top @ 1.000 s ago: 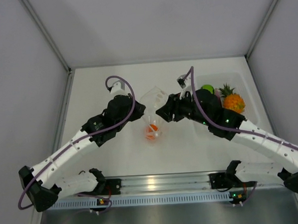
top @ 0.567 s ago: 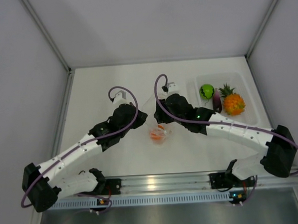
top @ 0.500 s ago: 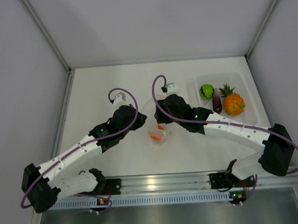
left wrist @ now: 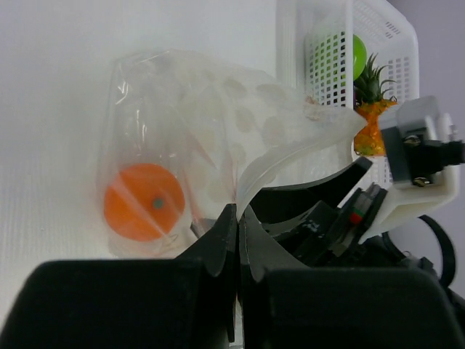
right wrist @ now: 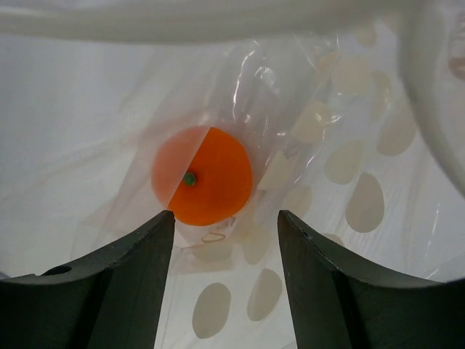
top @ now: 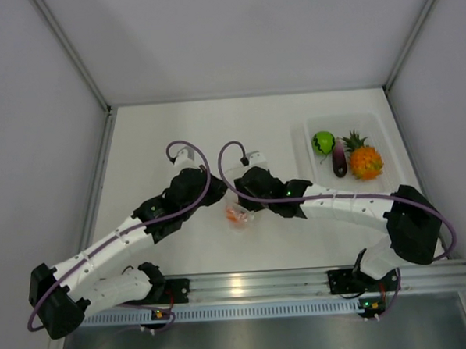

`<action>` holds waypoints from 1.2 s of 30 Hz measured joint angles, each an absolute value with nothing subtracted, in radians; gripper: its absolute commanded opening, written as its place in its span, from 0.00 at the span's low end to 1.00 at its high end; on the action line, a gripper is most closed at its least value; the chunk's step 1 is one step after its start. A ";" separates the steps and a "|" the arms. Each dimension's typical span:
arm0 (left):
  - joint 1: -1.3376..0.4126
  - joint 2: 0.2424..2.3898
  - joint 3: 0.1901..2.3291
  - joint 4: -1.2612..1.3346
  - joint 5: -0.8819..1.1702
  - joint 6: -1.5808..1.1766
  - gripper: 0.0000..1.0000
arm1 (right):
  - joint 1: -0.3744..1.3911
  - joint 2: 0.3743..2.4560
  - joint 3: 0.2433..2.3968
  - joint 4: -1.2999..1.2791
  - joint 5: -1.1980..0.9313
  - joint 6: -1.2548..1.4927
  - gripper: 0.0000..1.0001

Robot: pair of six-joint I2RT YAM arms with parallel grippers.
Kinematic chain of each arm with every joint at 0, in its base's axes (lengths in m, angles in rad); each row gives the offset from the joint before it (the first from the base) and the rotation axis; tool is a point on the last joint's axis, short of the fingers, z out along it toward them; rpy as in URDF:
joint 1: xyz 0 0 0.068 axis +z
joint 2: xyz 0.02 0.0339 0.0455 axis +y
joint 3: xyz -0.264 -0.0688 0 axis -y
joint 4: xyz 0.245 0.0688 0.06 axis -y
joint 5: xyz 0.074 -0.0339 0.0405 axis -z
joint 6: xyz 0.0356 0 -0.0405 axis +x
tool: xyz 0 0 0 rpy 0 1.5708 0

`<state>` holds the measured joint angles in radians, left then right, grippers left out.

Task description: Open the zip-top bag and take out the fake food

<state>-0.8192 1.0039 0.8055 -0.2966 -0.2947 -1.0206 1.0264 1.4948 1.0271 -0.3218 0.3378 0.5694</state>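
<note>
The zip-top bag [left wrist: 218,109], clear with white dots, hangs from my left gripper [left wrist: 238,212], which is shut on its edge. In the top view the bag [top: 241,218] lies between both wrists, and my left gripper [top: 220,191] is at its left side. One piece of fake food, a small orange [right wrist: 207,176], sits inside the bag [right wrist: 349,145]. My right gripper [right wrist: 225,218] is open at the bag's mouth, with the orange just beyond its fingertips [right wrist: 149,243]. From above, my right gripper [top: 237,196] is mostly hidden by its wrist.
A white basket [top: 347,118] at the back right holds a green ball [top: 323,142], a purple eggplant [top: 339,159] and an orange pineapple [top: 365,160]. The right arm stretches across the table from the right. Grey walls close in the left, right and far sides.
My right arm has come down lower at the bag, and its jaws have opened a little wider. My left gripper keeps its hold, with the bag slightly nearer.
</note>
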 measured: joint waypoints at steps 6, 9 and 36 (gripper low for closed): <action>-0.826 1.003 0.805 -0.302 -0.290 -1.019 0.00 | 1.047 1.556 0.970 -0.217 0.268 0.597 0.61; -0.828 1.001 0.805 -0.300 -0.289 -1.021 0.00 | 1.048 1.583 0.961 -0.170 0.244 0.606 0.64; -0.828 0.876 0.693 -0.284 -0.304 -0.995 0.00 | 1.052 1.785 0.991 0.061 0.397 0.614 0.70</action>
